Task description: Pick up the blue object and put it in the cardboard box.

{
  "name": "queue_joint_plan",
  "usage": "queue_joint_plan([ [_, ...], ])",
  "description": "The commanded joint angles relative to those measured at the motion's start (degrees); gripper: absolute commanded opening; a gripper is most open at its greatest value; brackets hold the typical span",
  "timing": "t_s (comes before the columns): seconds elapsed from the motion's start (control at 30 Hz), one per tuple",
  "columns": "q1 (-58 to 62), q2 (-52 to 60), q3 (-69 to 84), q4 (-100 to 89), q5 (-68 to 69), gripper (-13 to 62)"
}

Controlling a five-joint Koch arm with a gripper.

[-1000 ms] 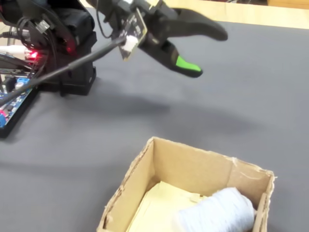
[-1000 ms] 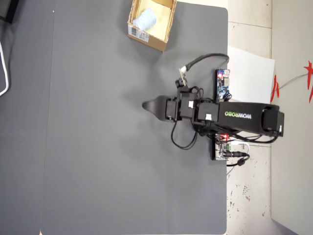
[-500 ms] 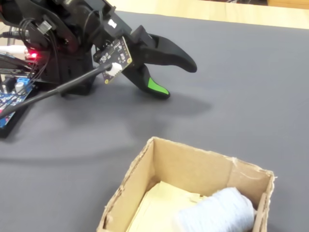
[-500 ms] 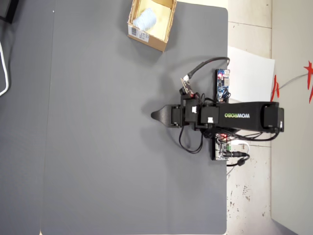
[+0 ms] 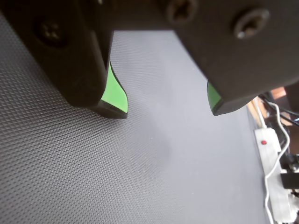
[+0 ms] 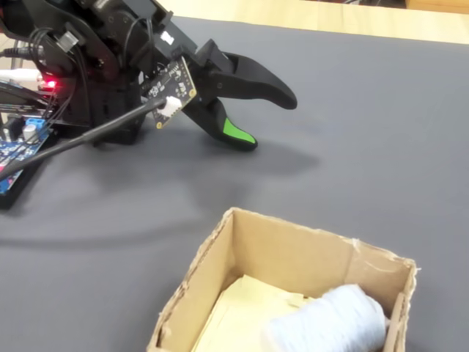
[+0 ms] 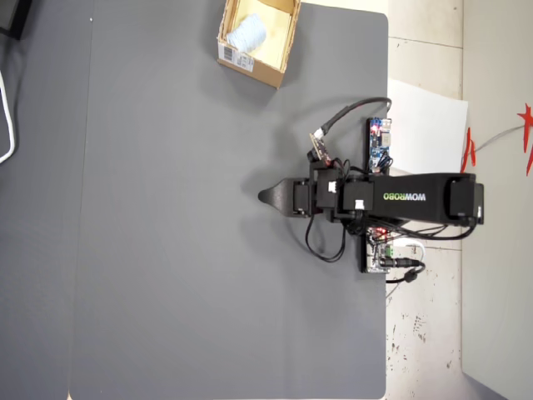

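Observation:
The pale blue object (image 6: 330, 323) lies inside the open cardboard box (image 6: 287, 258) at the bottom of the fixed view, resting on tan paper against the box's right wall. In the overhead view the blue object (image 7: 246, 32) and the box (image 7: 250, 67) sit at the mat's top edge. My gripper (image 6: 267, 121) hangs low over the grey mat close to the arm's base, well away from the box. Its two green-padded jaws stand apart in the wrist view, and the gripper (image 5: 167, 109) is open with only bare mat between them. From overhead the gripper (image 7: 265, 197) points left.
A blue circuit board (image 7: 379, 143) with a red light and loose cables sit by the arm's base at the mat's right edge. A white sheet (image 7: 429, 125) lies on the floor beyond it. A white power strip (image 5: 273, 154) shows at the right of the wrist view.
Since a second ago the arm has drawn back toward its base and the gripper has dropped close to the mat. The blue object and box have not moved.

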Motion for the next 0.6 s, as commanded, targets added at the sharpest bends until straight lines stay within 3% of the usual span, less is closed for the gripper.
queue_joint_plan([
  [0.0, 0.00, 5.10, 2.29, 5.45, 1.23, 34.0],
  [0.57, 0.18, 4.66, 2.29, 5.89, 1.23, 34.0],
])
